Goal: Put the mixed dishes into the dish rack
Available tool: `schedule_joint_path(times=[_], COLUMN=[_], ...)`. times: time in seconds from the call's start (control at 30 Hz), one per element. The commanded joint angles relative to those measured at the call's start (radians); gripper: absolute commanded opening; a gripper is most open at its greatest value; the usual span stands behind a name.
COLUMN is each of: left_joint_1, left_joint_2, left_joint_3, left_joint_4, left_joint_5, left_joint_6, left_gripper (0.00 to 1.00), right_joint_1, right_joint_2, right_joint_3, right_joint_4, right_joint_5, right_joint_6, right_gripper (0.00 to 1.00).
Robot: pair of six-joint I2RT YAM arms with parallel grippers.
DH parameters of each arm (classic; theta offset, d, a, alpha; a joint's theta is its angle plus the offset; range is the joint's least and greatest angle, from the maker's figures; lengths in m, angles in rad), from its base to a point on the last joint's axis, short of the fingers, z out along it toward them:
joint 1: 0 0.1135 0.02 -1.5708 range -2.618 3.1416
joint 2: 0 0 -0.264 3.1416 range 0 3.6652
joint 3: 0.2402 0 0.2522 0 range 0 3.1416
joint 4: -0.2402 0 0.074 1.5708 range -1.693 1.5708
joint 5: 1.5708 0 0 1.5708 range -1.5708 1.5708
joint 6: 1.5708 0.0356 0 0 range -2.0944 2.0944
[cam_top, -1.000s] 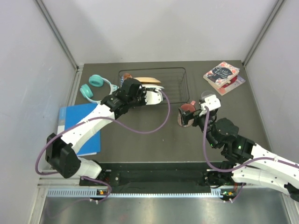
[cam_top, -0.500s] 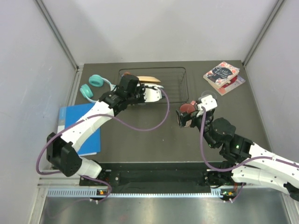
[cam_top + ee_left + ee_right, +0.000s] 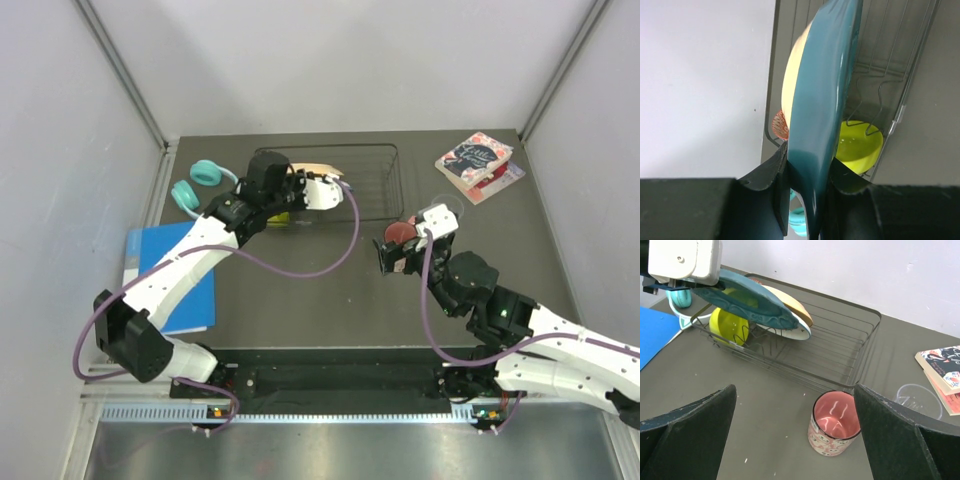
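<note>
At the far middle of the table sits the rack (image 3: pixel 375 185), its left end crowded. The left gripper (image 3: pixel 807 172) is clamped on the rim of the teal plate (image 3: pixel 822 95), which hangs tilted over that left end. Whether the plate's low edge touches the wires cannot be told. From above, the arm and its wrist camera hide the plate almost wholly.

Just behind the teal plate leans a cream plate (image 3: pixel 792 307), only its rim showing. A pale edge peeks out under the teal plate's right side; which dish it belongs to is unclear. The yellow bowl (image 3: pixel 727 325) lies in the rack under the teal plate, half covered. A sliver of the red bowl (image 3: pixel 780 126) shows at the rack's far left corner, the rest being hidden.

The mug (image 3: pixel 834 422) stands upright on the table, near and right of the rack. The right gripper (image 3: pixel 794 390) hovers above it, jaws spread wide and holding nothing; in the top view it covers part of the mug.

Left of the rack lie headphones (image 3: pixel 205 185) and a folder (image 3: pixel 170 270), both partly under the left arm. Books (image 3: pixel 478 162) lie far right, cut off in the right wrist view.
</note>
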Motion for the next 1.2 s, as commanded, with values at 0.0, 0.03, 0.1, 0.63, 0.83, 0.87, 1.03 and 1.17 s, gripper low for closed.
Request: schedule_joint_path(times=[0.0,0.03,0.1,0.63,0.83,0.87,1.03,1.17], left_joint_1=[0.029,0.030,0.030,0.040,0.040,0.040,0.040,0.037], left_joint_2=[-0.037,-0.037,-0.040,0.040,0.096,0.103,0.133,0.139], left_joint_3=[0.003,-0.002,-0.022,-0.092,-0.054,-0.050,-0.027,-0.014], left_joint_4=[0.177,0.173,0.167,0.197,0.150,0.144,0.108,0.096], left_joint_5=[-0.001,-0.001,0.003,0.038,0.037,0.032,0.017,-0.013], left_joint_6=[0.018,0.018,0.018,0.062,0.102,0.105,0.124,0.124], left_gripper=[0.00,0.00,0.00,0.00,0.00,0.00,0.04,0.46], right_joint_1=[0.012,0.012,0.012,0.012,0.012,0.012,0.012,0.013], right_joint_2=[-0.030,-0.030,-0.031,-0.034,-0.043,-0.048,-0.065,-0.068], right_joint_3=[-0.007,-0.007,-0.013,-0.024,-0.039,-0.041,-0.056,-0.065], right_joint_4=[0.013,0.013,0.013,0.013,0.015,0.013,0.013,0.013], right_joint_5=[0.005,0.006,0.006,-0.001,-0.001,-0.001,-0.001,-0.002], right_joint_6=[0.005,0.005,0.011,0.025,0.026,0.026,0.026,0.057], right_gripper=[0.99,0.99,0.99,0.99,0.99,0.99,0.99,0.99])
